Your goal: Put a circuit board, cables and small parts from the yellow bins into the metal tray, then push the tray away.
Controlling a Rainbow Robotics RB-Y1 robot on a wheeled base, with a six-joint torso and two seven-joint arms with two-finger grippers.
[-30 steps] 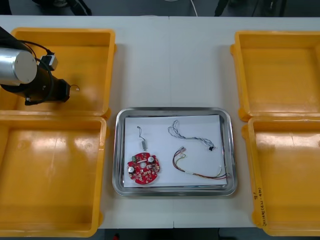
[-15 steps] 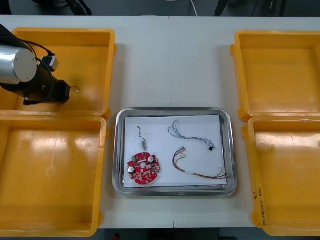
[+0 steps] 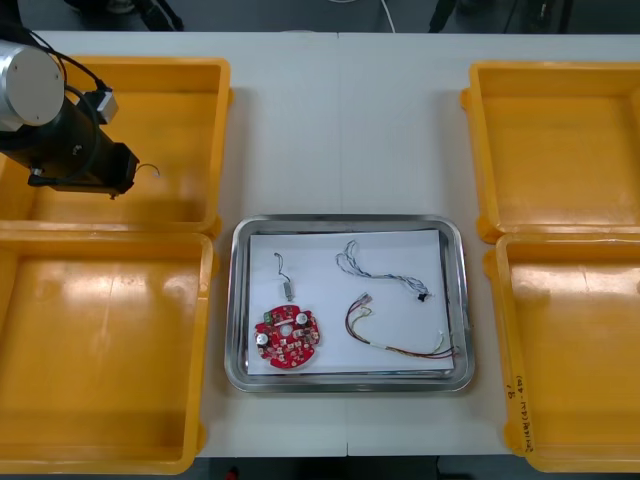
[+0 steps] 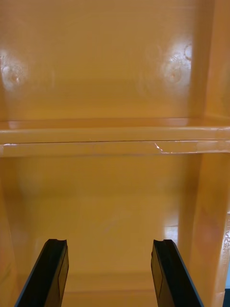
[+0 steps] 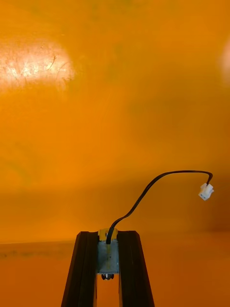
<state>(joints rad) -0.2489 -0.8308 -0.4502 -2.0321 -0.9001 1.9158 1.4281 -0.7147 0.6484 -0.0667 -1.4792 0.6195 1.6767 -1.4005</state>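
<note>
My left claw [image 3: 128, 172] pinches a small metal part [image 5: 108, 256]; the metal tray [image 3: 348, 219] lies at four o'clock, and my right claw [image 4: 109, 244] hangs wide.

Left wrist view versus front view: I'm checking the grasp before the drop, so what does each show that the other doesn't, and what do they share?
Left wrist view: the left gripper shut on a small metal part, whose black cable ends in a white connector. Front view: the metal tray holding a red circuit board, a blue and white cable, a red and yellow cable and a second small part. Shared: the left gripper above the far left yellow bin, black cable curling out.
</note>
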